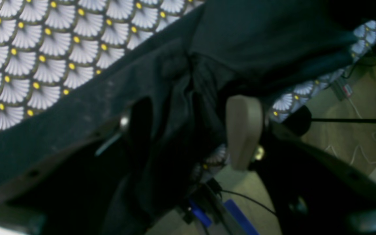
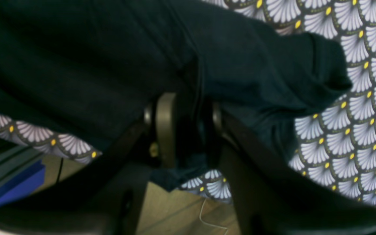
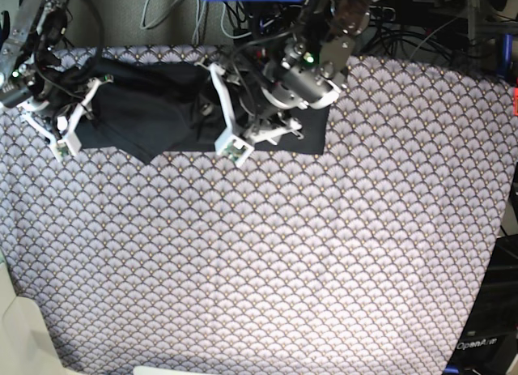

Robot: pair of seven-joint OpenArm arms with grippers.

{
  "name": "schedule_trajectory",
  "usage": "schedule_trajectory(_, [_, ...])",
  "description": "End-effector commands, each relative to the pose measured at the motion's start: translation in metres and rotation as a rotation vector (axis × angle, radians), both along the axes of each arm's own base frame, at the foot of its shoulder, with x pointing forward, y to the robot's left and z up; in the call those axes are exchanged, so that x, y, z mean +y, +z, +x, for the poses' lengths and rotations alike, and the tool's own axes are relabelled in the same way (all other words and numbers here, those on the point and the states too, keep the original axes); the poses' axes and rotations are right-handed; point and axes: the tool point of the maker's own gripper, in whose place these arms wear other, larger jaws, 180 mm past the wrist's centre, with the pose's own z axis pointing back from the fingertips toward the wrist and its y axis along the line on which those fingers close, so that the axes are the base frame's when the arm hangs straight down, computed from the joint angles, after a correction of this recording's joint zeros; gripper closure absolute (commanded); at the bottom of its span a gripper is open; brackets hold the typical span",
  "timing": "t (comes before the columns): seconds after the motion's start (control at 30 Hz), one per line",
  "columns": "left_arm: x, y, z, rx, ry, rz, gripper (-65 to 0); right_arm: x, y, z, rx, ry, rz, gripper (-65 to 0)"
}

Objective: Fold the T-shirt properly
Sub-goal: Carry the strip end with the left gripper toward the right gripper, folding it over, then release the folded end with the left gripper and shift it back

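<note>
- In your base view the T-shirt (image 3: 162, 116) lies bunched along the upper edge of the frame, from the upper left to just right of centre, on the scallop-patterned tablecloth (image 3: 267, 262) that fills the rest of the picture.
- Your left gripper (image 3: 212, 108) sits at the upper centre of that view, over the right half of the shirt, with its white frame reaching down to the cloth's lower edge.
- In the left wrist view the left gripper (image 1: 188, 127) has its jaws standing well apart: the beige pad (image 1: 242, 130) is right of centre and the dark finger (image 1: 139, 127) left of centre. A twisted fold of the T-shirt (image 1: 181, 98) hangs in the gap between them. You cannot tell from this picture whether the cloth touches either pad, so the claw reads as open and not clamped.
- Your right gripper (image 3: 81, 108) is at the upper left of the base view, at the left end of the shirt.
- In the right wrist view the right gripper (image 2: 188, 130) has its jaws close together at the centre of the frame, but part open over a ridge of the T-shirt (image 2: 109, 65); there is a gap between the beige pad (image 2: 165, 127) and the fold.
- There the black cloth fills the upper left and centre, and one loose end lies toward the upper right on the tablecloth (image 2: 354, 137).
</note>
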Motion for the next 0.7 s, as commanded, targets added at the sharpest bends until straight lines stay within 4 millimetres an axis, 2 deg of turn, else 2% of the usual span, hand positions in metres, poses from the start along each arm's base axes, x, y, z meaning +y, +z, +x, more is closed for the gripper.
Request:
schedule_trajectory(0.0, [-0.006, 0.014, 0.007, -0.039, 0.004, -0.039, -35.3, -0.005, 0.008, 0.005, -0.026, 0.003, -0.014, -16.1])
schedule_trajectory(0.23, [-0.003, 0.013, 0.008, -0.039, 0.010, -0.036, -35.1, -0.005, 0.007, 0.004, -0.025, 0.003, -0.014, -16.1])
schedule_trajectory(0.3, [-0.002, 0.011, 0.007, -0.036, 0.010, -0.029, -33.1, -0.005, 0.007, 0.004, -0.025, 0.003, -0.014, -16.1])
schedule_trajectory(0.53, [0.007, 0.005, 0.009, -0.035, 0.013, 0.002, -18.0, -0.004, 0.007, 0.004, -0.022, 0.002, -0.012, -16.1])
schedule_trajectory(0.67, [0.041, -0.004, 0.022, -0.018, 0.111, 0.041, -1.8, -0.005, 0.007, 0.004, -0.022, 0.003, -0.015, -16.0])
